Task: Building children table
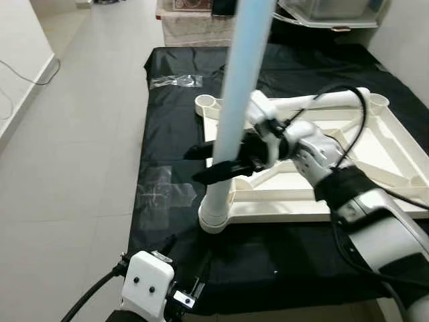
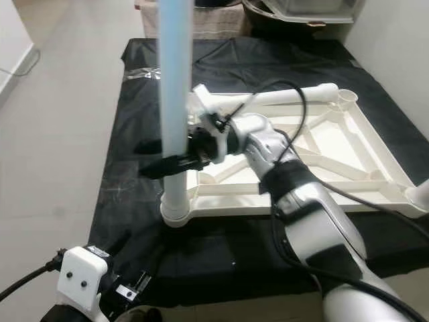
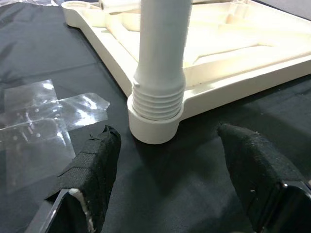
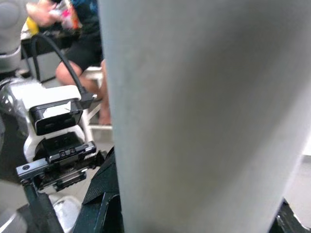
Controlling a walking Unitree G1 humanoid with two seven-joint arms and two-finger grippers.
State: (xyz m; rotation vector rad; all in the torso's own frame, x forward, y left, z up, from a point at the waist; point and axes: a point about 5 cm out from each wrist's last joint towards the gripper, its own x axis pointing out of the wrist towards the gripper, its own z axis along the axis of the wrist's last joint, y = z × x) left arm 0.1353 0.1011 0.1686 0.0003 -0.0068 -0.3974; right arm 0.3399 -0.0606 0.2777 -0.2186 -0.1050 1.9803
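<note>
A white table top (image 1: pixel 301 213) lies upside down on a black cloth (image 1: pixel 268 258). A pale blue table leg (image 1: pixel 236 100) stands upright in its near left corner socket (image 1: pixel 214 218), threads showing just above the socket (image 3: pixel 158 104). My right gripper (image 1: pixel 213 163) reaches in from the right, its black fingers on either side of the leg at mid height, shut on it. The leg (image 4: pixel 204 111) looms right in front of the right wrist camera. My left gripper (image 3: pixel 168 133) hovers low over the cloth in front of the socket, open, holding nothing.
Crumpled clear plastic (image 1: pixel 175 82) lies at the cloth's far left, and clear tape (image 1: pixel 157 191) is stuck beside the socket. Tiled floor (image 1: pixel 80 134) runs along the left. Storage boxes (image 1: pixel 194 27) stand behind the cloth. A seated person (image 4: pixel 82 48) is in the right wrist view.
</note>
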